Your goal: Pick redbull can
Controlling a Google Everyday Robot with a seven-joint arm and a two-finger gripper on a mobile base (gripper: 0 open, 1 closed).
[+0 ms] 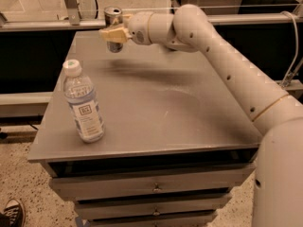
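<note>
The redbull can (113, 17) is a slim metal can with a silver top, upright at the far left of the grey table (161, 117). My gripper (113, 34) reaches in from the right and is shut on the can's middle. Its beige fingers (110, 33) cross the can's front. The can's bottom hangs a little above the tabletop, with a shadow beneath it. My white arm (222, 60) stretches across the table's right side.
A clear plastic water bottle (84, 103) with a white cap stands near the table's front left. Drawers (151, 188) sit under the tabletop. A rail and glass barrier (71, 13) run behind the table. A shoe (12, 213) shows at bottom left.
</note>
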